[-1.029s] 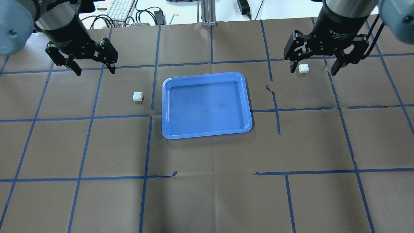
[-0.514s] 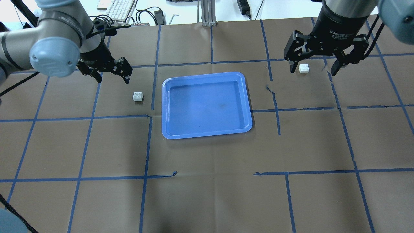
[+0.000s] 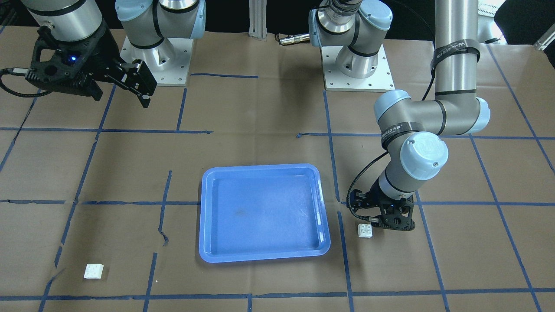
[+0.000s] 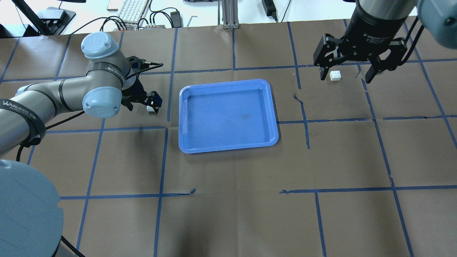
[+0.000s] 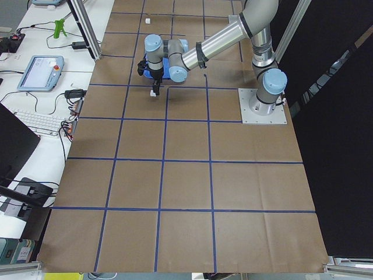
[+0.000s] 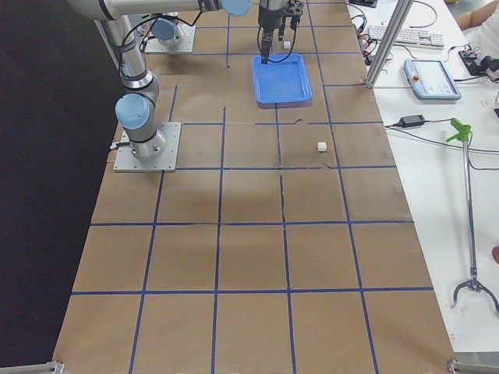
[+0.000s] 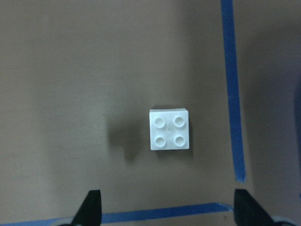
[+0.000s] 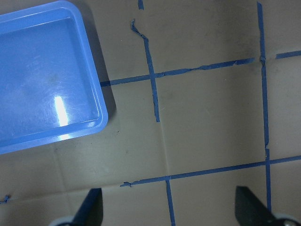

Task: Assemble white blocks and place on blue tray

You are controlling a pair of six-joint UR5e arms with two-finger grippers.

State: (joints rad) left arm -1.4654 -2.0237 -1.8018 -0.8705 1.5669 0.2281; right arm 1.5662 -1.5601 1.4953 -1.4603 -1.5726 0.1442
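Note:
One white block lies on the paper left of the blue tray. It also shows in the front view and the left wrist view. My left gripper hangs low over it, open and empty; the block sits between the fingers' lines, about midway. The other white block lies right of the tray, near the far edge. My right gripper is open and empty, high above the table. Its wrist view shows the tray's corner but no block.
Brown paper with a grid of blue tape covers the table. A keyboard and cables lie beyond the far edge. The arm bases stand on the robot's side.
My left arm has swung down and toward the tray, bringing its open gripper low over the left white block. The right arm, both blocks and the tray have not moved.

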